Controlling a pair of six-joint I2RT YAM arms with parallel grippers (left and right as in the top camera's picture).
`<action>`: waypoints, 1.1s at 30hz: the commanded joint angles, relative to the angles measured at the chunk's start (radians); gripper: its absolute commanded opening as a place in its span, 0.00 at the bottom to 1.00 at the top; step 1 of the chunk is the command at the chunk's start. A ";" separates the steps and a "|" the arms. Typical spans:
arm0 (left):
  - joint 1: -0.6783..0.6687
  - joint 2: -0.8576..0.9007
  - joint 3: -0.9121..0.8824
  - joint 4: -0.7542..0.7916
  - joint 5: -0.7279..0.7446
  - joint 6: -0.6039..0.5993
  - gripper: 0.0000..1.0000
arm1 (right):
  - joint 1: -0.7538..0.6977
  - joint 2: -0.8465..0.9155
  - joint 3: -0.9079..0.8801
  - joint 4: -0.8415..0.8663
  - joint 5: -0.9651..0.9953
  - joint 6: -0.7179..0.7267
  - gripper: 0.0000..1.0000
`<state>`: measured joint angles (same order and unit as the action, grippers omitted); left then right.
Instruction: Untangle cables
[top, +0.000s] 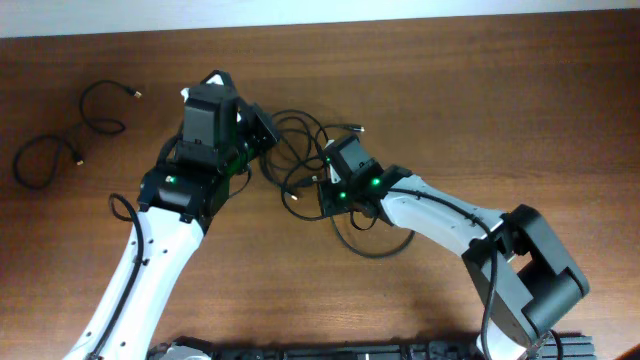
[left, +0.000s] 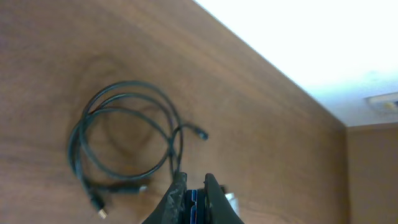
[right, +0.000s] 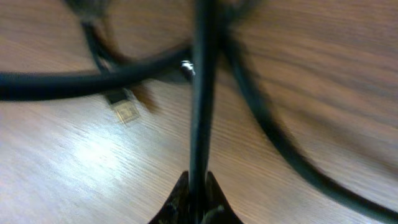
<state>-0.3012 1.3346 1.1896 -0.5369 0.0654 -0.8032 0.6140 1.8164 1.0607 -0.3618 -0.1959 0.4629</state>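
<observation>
Cable tangle (top: 298, 148) at table (top: 500, 90) centre, separate cable (top: 78, 150) well apart, left

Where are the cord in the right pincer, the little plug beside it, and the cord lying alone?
pinched cable (right: 200, 93), right wrist view, mid-strand
plug (right: 126, 112), right wrist view, gold tip
lone cable (top: 134, 93), overhead view, plug end

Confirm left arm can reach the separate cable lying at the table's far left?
Probably yes: only bare table lies between the left hand and that separate cable. But the hand is shut on a tangled cable from the middle, so it must let go first.
</observation>
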 joint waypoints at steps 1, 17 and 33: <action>0.023 -0.028 0.008 -0.047 -0.056 0.017 0.04 | -0.121 -0.092 0.041 -0.098 0.025 -0.057 0.04; 0.262 -0.028 0.008 -0.139 -0.066 0.089 0.00 | -0.883 -0.231 0.048 -0.402 0.024 -0.190 0.04; 0.647 -0.149 0.010 -0.137 -0.065 0.166 0.00 | -1.228 -0.203 0.048 -0.472 0.142 -0.025 0.04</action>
<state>0.2913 1.2606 1.1896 -0.6788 0.0238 -0.7052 -0.5682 1.5993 1.0981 -0.8268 -0.0929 0.3969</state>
